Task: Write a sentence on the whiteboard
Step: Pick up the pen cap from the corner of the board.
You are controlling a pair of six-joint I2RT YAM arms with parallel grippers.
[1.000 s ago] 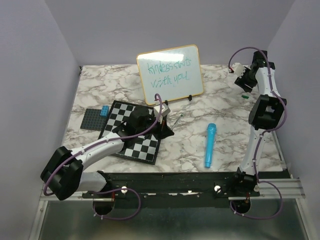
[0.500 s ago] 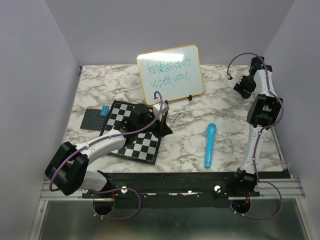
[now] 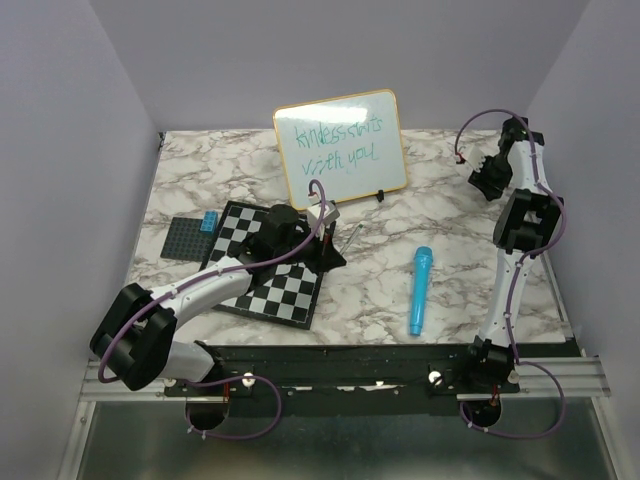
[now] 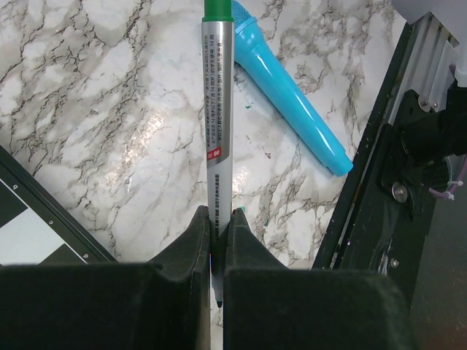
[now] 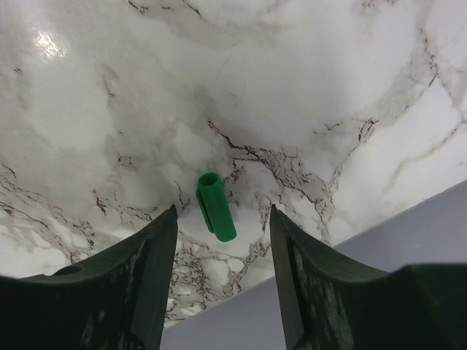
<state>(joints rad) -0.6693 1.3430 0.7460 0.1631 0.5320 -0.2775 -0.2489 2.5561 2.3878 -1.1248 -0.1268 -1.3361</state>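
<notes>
Whiteboard (image 3: 392,172) stands at 12 o'clock on the tabletop (image 3: 450,205), and its sentence (image 3: 330,145) looks finished. My left gripper (image 4: 218,219) is clamped on the marker (image 4: 217,109). The green cap (image 5: 217,207) lies between my right gripper's (image 5: 222,213) parted fingers, with its axis running 11-to-5 o'clock.

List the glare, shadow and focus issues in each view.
Top external: even, soft light; the sentence reads clearly on the whiteboard, no strong glare. Left wrist: bright glare patch on the marble table beside the marker, whose print is sharp. Right wrist: glare spot at upper left; green cap in focus, near fingers dark.
</notes>
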